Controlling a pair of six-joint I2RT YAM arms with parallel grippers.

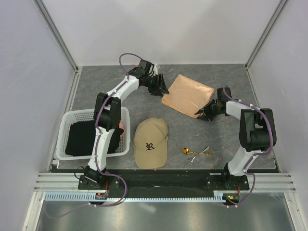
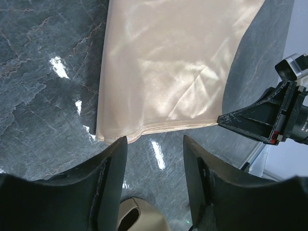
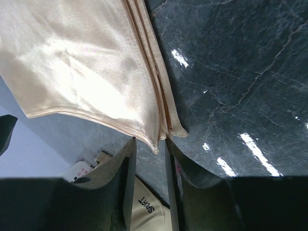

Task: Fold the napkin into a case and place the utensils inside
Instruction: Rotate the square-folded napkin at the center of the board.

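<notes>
Napkin: folded, flat on tabletop, far centre-right. Folding step in hand, judging by layers. Utensils well apart from napkin, beside cap. Left fingers parted, empty, just short of napkin edge. Right fingers narrowly apart at layered corner; cannot tell if gripping. Next: pinch edge cleanly, fold over evenly.

The folded, shiny peach napkin lies flat, well apart from the gold-and-silver utensils.
</notes>
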